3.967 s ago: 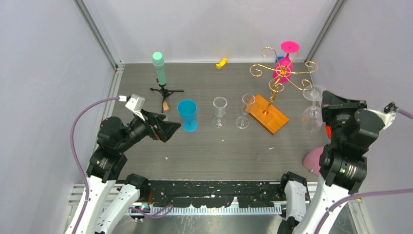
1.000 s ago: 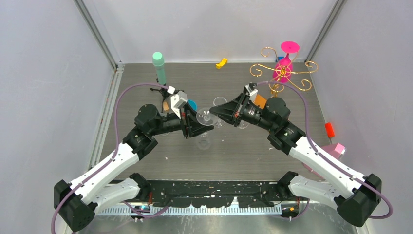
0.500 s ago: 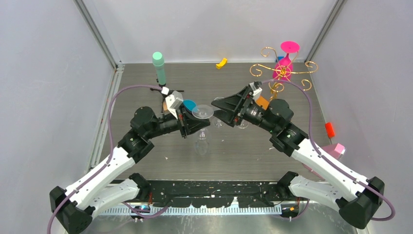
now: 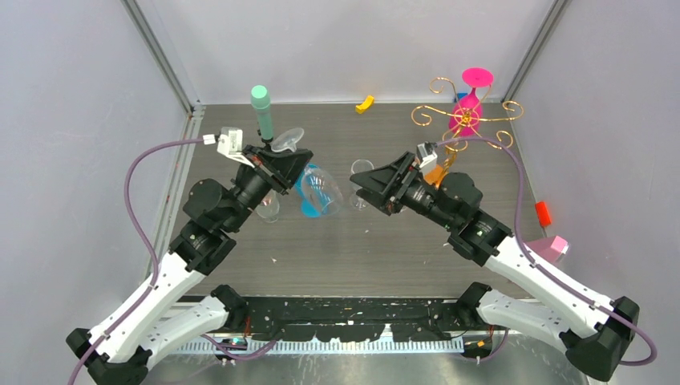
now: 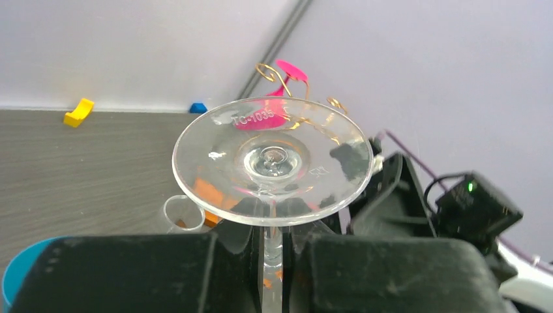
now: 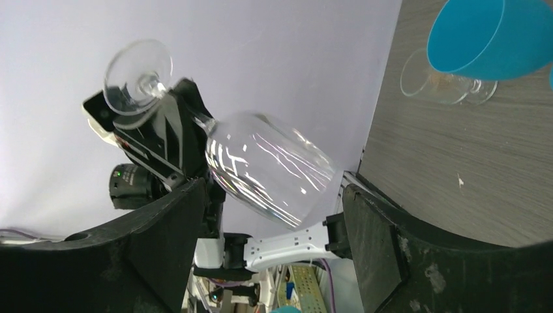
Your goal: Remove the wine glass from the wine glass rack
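Left claw [image 5: 272, 253] first: it's clamped on the stem of the wine glass [image 5: 272, 160], with my black fingers [image 5: 111, 274] squeezing from either side just below the foot. That round foot sits in the middle of my wrist view, at a slant to the camera. From above, the glass is up in the air and tilted. Its foot points toward the back wall and its bowl leans out toward the middle of the table [image 4: 240, 265]. So the glass is off the rack [image 4: 463, 120] and well away from it, over on my left side.

Right claw [image 4: 365, 186] now: jaws spread wide, nothing between them. It is aimed at the glass from the other side, close but clear of it. Its own camera frames the bowl right between the two fingers.

Moving outward, the blue cup [image 4: 305, 191] stands under the bowl as the top camera sees it. One clear glass [image 4: 269, 208] stands beside my left forearm. A second clear glass [image 4: 361, 170] stands just past the right claw. The mint cylinder [image 4: 261, 108] stands upright at the back left. Far right at the back is the gold rack, with a pink glass [image 4: 467, 108] hanging on it foot-up.
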